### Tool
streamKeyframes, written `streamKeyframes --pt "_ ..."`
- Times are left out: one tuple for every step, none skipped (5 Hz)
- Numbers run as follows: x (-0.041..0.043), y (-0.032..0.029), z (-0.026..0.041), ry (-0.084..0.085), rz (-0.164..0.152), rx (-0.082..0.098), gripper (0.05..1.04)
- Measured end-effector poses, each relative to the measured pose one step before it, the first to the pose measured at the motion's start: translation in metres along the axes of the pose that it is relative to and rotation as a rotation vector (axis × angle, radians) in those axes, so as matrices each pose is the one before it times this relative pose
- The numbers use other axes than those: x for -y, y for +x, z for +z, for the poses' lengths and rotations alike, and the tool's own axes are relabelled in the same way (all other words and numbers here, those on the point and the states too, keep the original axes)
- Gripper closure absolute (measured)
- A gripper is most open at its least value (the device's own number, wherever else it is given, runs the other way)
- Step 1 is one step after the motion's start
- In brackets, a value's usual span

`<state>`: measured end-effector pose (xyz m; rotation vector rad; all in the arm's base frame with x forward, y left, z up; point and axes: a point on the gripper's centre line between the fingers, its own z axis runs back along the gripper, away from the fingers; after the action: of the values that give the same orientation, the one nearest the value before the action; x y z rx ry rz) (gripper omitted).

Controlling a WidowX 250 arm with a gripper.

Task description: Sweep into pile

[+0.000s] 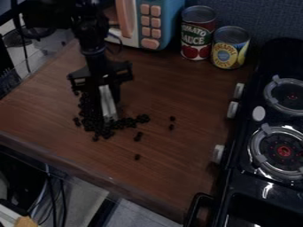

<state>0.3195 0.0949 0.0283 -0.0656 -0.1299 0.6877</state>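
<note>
Small black pieces (91,126) lie clustered on the brown tabletop (177,177), some apart.

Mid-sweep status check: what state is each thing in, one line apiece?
Gripper: hanging down among the dark pieces.
Dark pieces: mostly bunched, several strays rightward.
Pale strip: near upright, at the gripper.
Red-and-green can: upright.
Yellow-and-blue can: upright.
Toy microwave: standing; door state unclear.

The small, round beads (143,118) are black, the flat wood-grained counter (177,168) brown, the boxy toy microwave (168,20) blue, white and pink, the cylindrical metal can (228,55) yellow and blue.
</note>
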Motion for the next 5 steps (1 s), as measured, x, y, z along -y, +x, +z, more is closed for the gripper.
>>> streamKeyframes --pt "0.03775 -0.00083 0.01892 -0.0594 -0.0290 -0.0056 0.696" --pt "0.02449 -0.00941 0.00225 -0.0071 -0.0346 -0.0139 0.696" --pt "0.02111 -0.01284 -0.00740 -0.0003 -0.0379 -0.0111 0.696" --pt "0.01306 -0.01561 -0.01392 0.0229 -0.0441 -0.0086 0.696" --pt "0.00935 -0.00995 -0.00515 0.0030 -0.0180 -0.0005 0.696"
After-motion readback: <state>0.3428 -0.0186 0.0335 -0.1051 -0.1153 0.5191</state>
